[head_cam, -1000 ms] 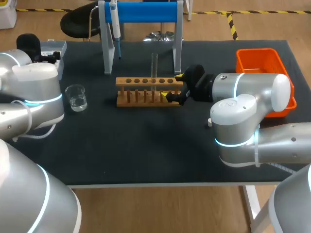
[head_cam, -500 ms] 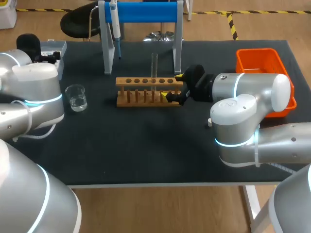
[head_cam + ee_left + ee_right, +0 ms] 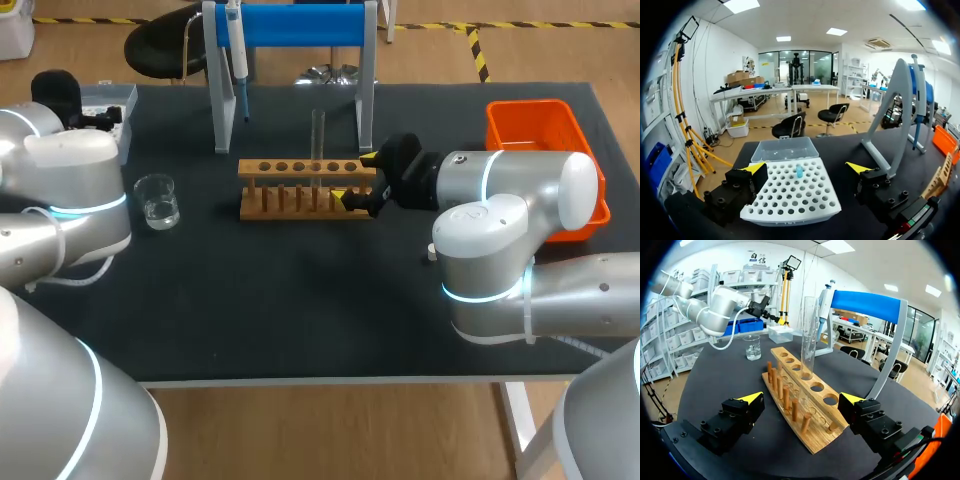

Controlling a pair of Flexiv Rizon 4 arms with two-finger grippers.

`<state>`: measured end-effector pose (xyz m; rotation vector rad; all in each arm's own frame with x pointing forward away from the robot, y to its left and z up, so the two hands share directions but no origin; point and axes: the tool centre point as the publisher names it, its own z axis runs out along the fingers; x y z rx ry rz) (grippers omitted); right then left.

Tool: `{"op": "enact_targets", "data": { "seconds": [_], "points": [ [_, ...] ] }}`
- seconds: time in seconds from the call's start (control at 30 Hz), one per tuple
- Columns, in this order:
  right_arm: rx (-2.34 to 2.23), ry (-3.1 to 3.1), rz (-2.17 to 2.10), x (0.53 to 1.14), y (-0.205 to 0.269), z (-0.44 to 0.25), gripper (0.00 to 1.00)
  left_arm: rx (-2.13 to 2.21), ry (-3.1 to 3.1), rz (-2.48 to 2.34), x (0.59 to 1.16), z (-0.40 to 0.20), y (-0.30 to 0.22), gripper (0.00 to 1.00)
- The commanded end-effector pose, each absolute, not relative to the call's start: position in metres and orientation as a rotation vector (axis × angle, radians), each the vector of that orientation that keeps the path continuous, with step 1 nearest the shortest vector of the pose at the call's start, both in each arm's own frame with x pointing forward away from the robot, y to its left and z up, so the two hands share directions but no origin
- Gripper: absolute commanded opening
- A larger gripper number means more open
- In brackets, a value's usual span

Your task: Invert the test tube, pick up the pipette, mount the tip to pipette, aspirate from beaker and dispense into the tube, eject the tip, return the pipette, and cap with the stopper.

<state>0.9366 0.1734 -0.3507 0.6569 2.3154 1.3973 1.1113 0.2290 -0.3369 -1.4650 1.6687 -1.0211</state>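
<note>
In the rack [image 3: 300,190], a middle hole: tube [image 3: 318,135], upright; glass, light, slick, brittle; take mid-wall, gently. Right gripper [image 3: 355,176] at rack's end, wide, empty. Left gripper [image 3: 806,167] at tip box [image 3: 790,200], wide, empty. Pipette [image 3: 238,60] hangs on stand [image 3: 300,25]

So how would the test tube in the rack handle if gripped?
The test tube looks like clear thin glass, so probably fragile and slippery in a hard grip. It is tall and narrow, standing upright in the rack, so a sideways push would likely lever it against the hole. It looks empty, so probably light.
</note>
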Motion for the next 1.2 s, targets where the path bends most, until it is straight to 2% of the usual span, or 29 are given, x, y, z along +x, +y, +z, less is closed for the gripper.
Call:
{"op": "enact_targets", "data": {
  "seconds": [0.03,0.47,0.5,0.57,0.67,0.77,0.87,0.97,1.2],
  "points": [
    [0.659,2.316,1.394,0.936,0.174,-0.351,1.0,-1.451,1.669,-1.034,1.114,-0.34,0.229,1.0],
    [0.659,2.316,1.394,0.936,0.174,-0.351,1.0,-1.434,1.676,-1.031,1.124,-0.347,0.231,0.99],
    [0.659,2.316,1.394,0.936,0.174,-0.351,1.0,-1.433,1.676,-1.03,1.125,-0.347,0.231,0.96],
    [0.659,2.316,1.394,0.936,0.174,-0.351,1.0,-1.432,1.676,-1.028,1.126,-0.347,0.231,0.65],
    [0.659,2.316,1.394,0.936,0.174,-0.351,1.0,-1.433,1.677,-1.023,1.128,-0.348,0.232,0.67],
    [0.659,2.316,1.394,0.936,0.174,-0.351,1.0,-1.433,1.68,-1.022,1.13,-0.348,0.233,0.56],
    [0.659,2.316,1.394,0.936,0.174,-0.351,1.0,-1.433,1.685,-1.019,1.131,-0.349,0.233,0.57],
    [0.659,2.316,1.394,0.936,0.174,-0.351,1.0,-1.432,1.688,-1.021,1.133,-0.35,0.234,0.53],
    [0.659,2.316,1.394,0.936,0.174,-0.351,1.0,-1.433,1.694,-1.021,1.137,-0.354,0.233,0.51]
  ]
}}
